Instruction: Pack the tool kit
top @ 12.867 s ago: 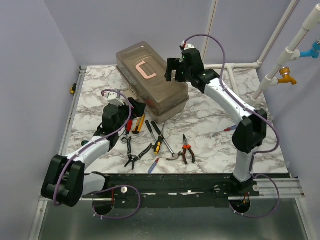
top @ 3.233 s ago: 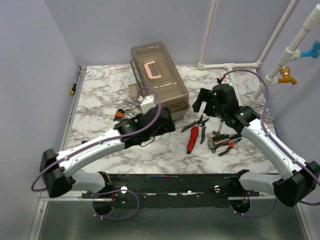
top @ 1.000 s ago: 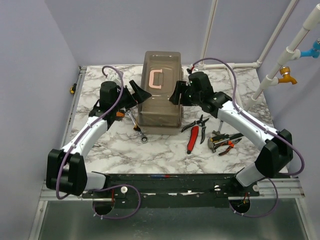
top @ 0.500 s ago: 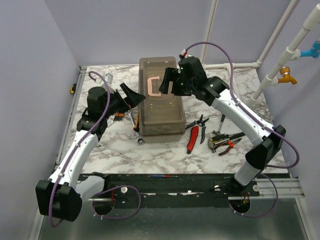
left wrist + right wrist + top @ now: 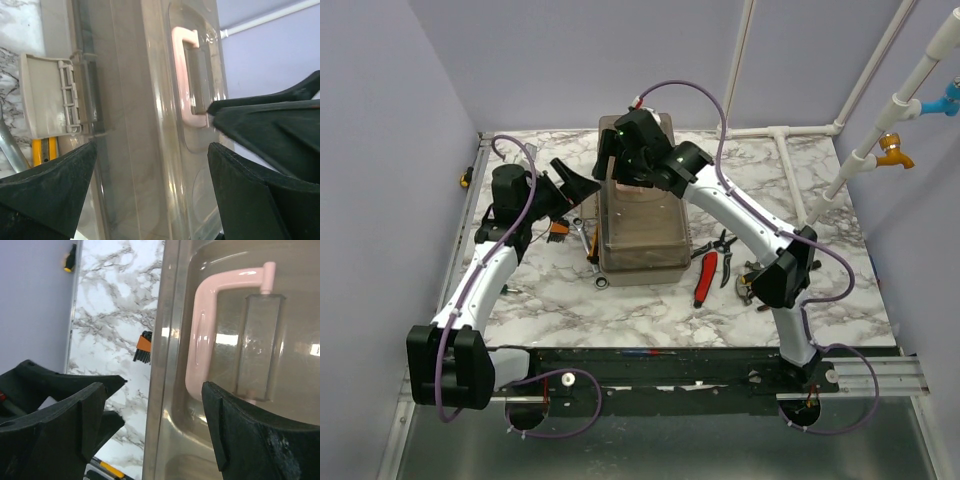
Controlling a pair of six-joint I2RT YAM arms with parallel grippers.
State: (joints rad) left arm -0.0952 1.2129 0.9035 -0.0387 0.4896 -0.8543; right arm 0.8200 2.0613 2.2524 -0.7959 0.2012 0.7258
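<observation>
Toolbox [image 5: 642, 225]: sitting mid-tabletop [image 5: 650, 310], lid side up, with its long axis running from the near edge toward the far wall.
Handle [image 5: 200, 340]: pink, flat in the lid's recess, lying lengthwise along the box.
Left fingers [image 5: 45, 195]: I've got them spread wide at the box's left side, by the latch [image 5: 50, 95], gripping nothing.
Right fingers [image 5: 250, 440]: mine are spread above the lid with the handle showing between them, nothing held.
Loose tools: red cutter [image 5: 703, 280] and black-handled pliers [image 5: 724, 255] lie just right of the box.
</observation>
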